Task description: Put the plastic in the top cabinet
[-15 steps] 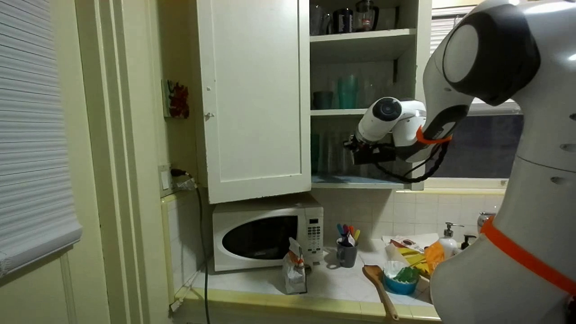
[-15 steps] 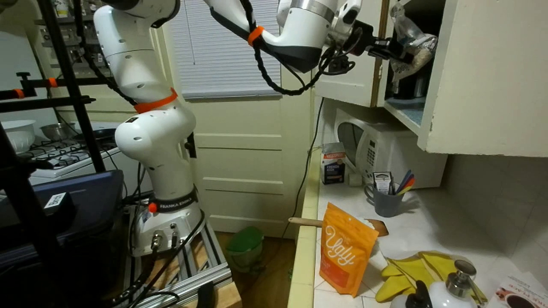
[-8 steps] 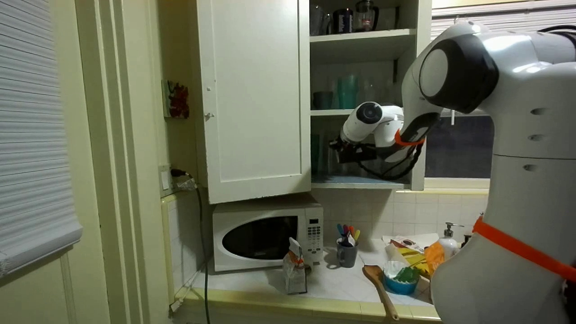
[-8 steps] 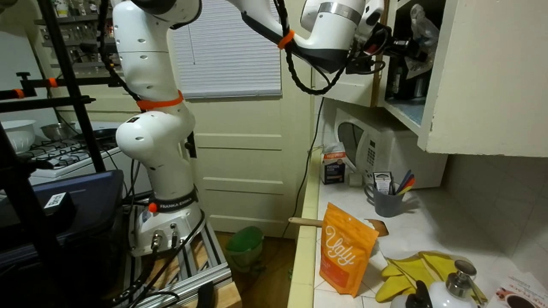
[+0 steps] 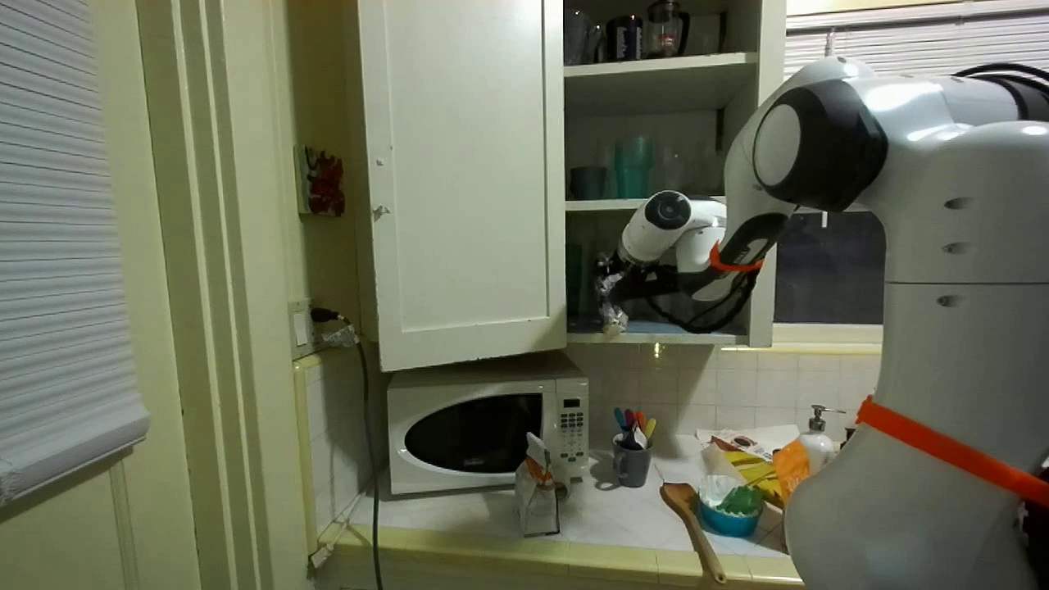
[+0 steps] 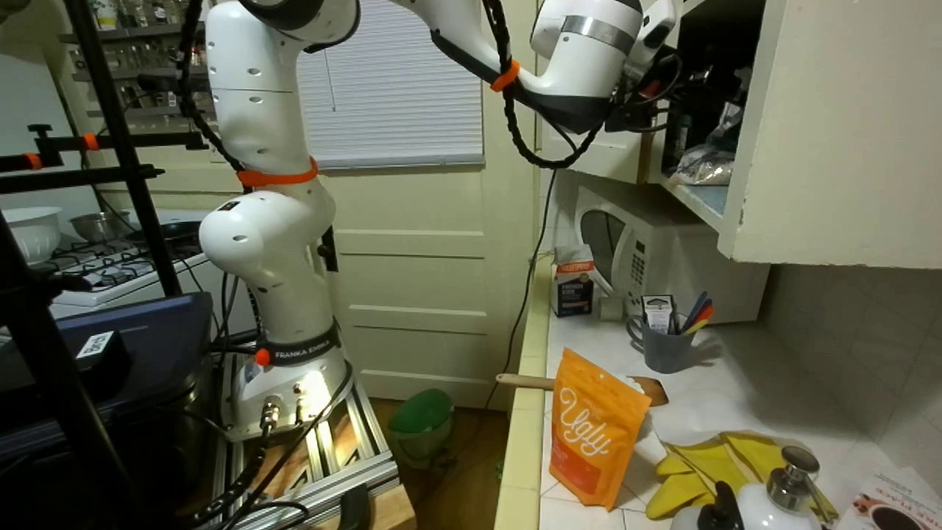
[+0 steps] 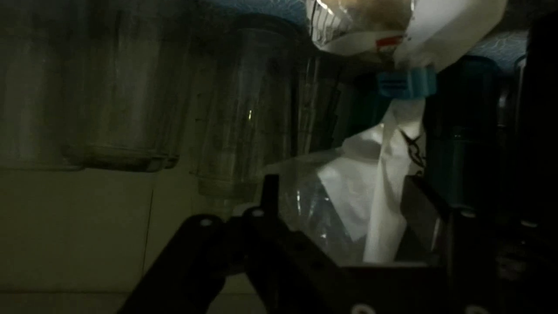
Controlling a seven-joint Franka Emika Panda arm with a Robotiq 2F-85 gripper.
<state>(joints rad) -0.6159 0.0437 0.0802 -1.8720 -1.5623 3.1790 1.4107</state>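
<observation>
Bag (image 6: 705,166) sat on cabinet shelf (image 6: 714,199), gripper (image 7: 341,192) spread astride it.
You likely needed slow, straight retreat, missing glasses (image 7: 244,113).

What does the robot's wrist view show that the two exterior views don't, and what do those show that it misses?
Only the wrist view shows a small blue plastic clip across the pinched neck of a crinkled clear-and-white plastic bag, and makes plain that the black two-fingered gripper stands open at the bag's top.

Only the exterior views show a boxy white microwave, a grey mug and the open white cabinet door.

Both kinds share the bag on the blue-lined cabinet shelf.
</observation>
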